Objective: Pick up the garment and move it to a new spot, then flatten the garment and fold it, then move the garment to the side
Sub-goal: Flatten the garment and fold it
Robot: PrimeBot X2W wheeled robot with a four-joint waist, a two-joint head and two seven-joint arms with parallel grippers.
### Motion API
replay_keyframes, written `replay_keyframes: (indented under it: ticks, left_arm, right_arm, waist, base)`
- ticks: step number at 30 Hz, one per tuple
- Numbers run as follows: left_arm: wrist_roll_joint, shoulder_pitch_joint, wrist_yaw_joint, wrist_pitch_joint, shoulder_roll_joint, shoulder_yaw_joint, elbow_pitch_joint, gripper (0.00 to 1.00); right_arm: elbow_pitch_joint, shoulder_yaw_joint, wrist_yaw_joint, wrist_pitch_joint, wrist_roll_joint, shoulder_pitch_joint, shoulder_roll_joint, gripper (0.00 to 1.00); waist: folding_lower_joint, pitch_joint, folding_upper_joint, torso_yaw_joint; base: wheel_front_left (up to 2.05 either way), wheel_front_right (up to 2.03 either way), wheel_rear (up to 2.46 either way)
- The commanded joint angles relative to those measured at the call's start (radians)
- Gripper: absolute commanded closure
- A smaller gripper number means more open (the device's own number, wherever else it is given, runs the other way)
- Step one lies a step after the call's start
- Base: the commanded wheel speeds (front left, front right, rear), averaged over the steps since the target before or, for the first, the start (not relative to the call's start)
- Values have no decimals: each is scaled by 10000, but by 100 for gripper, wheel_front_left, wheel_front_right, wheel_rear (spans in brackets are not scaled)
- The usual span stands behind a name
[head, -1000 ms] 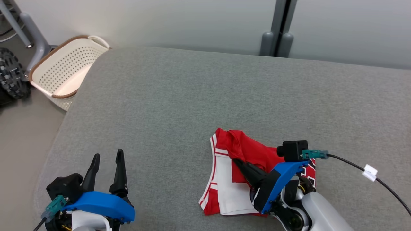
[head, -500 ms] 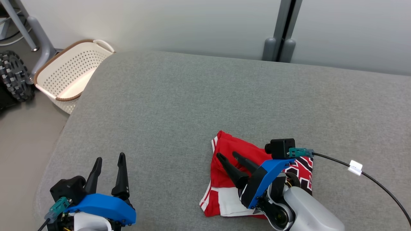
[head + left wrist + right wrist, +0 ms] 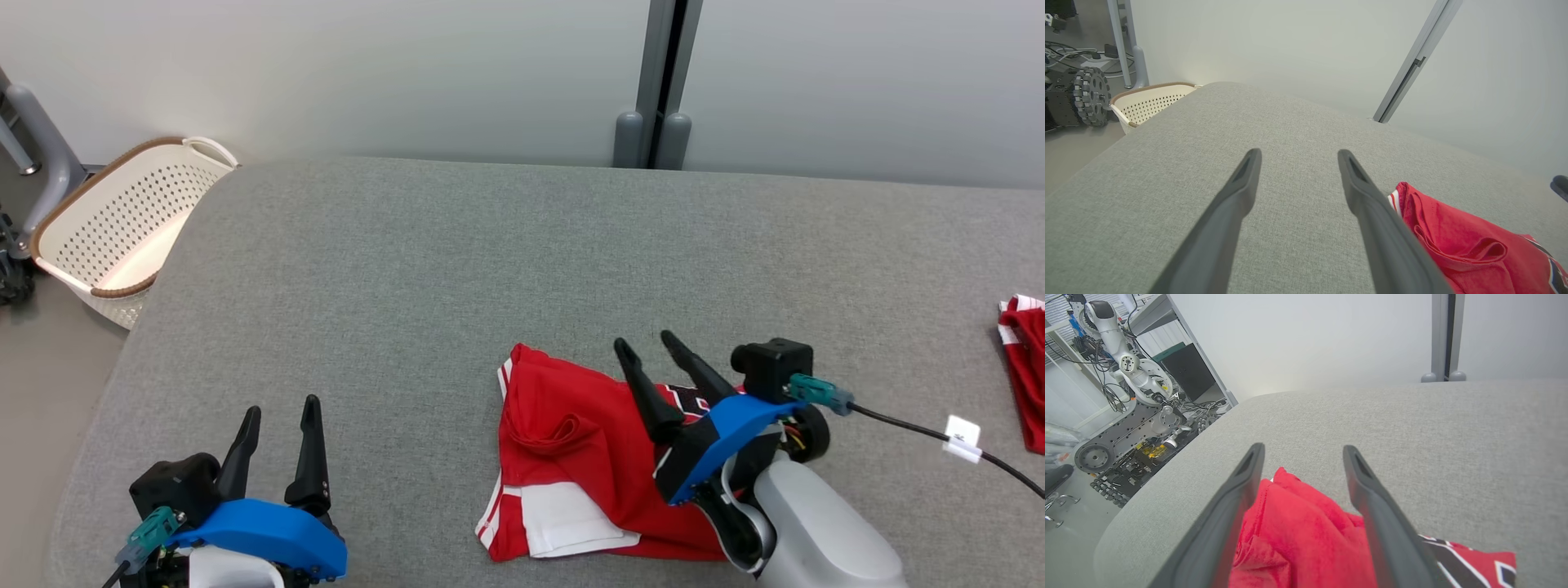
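Prob mid flatten/fold: garment (image 3: 571, 457) rumpled on tabletop (image 3: 408, 269) beneath open, empty right gripper (image 3: 645, 339) (left gripper (image 3: 282, 406) open too, well apart), w/ final fold + side move still to do.

Second red garment (image 3: 1024, 371): cut by right edge, head view. Garment (image 3: 571, 457): right part hidden behind right pincer (image 3: 645, 339).
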Motion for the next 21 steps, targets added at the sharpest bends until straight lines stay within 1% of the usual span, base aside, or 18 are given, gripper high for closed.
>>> replay_keyframes:
  ticks: [1, 5, 6, 7, 9, 10, 14, 21]
  left_arm:
    - [18, 68, 48, 1, 50, -39, -58, 0]
    - [9, 60, 65, 1, 61, -58, -109, 0]
    - [9, 48, 64, 10, 60, -67, -118, 0]
    - [5, 30, 60, 15, 56, -75, -121, 0]
    - [-6, -11, 63, 6, 49, -81, -126, 0]
    - [-11, -33, 63, 0, 49, -79, -127, 0]
    - [-18, -115, 70, -40, 56, -74, -114, 0]
    - [-53, -257, 39, -103, 14, -86, -58, 0]
  right_arm:
    - [14, -273, 5, -108, -374, 266, -12, 0]
    - [-134, -888, 5, -170, -1475, 652, -6, 0]
    - [-178, -958, 5, -97, -1668, 801, -6, 16]
    - [-243, -997, 5, -30, -1824, 953, -8, 53]
    - [-327, -992, 5, 169, -2175, 1215, -9, 98]
    - [-348, -989, 5, 266, -2378, 1307, -9, 100]
    - [-330, -996, 5, 593, -2858, 1571, -11, 100]
    - [277, -1105, 5, 978, -3651, 1223, -30, 100]
  waist:
    - [1, 14, 0, -36]
    - [1, 65, 0, -78]
    - [1, 83, 0, -68]
    - [1, 102, 0, -53]
    - [1, 149, 0, -8]
    - [1, 180, 0, 20]
    - [1, 296, 0, 178]
    - [1, 480, 0, 525]
  base:
    - [0, 0, 0]
    - [0, 0, 0]
    - [0, 0, 0]
    - [0, 0, 0]
    - [0, 0, 0]
    - [0, 0, 0]
    - [0, 0, 0]
    - [0, 0, 0]
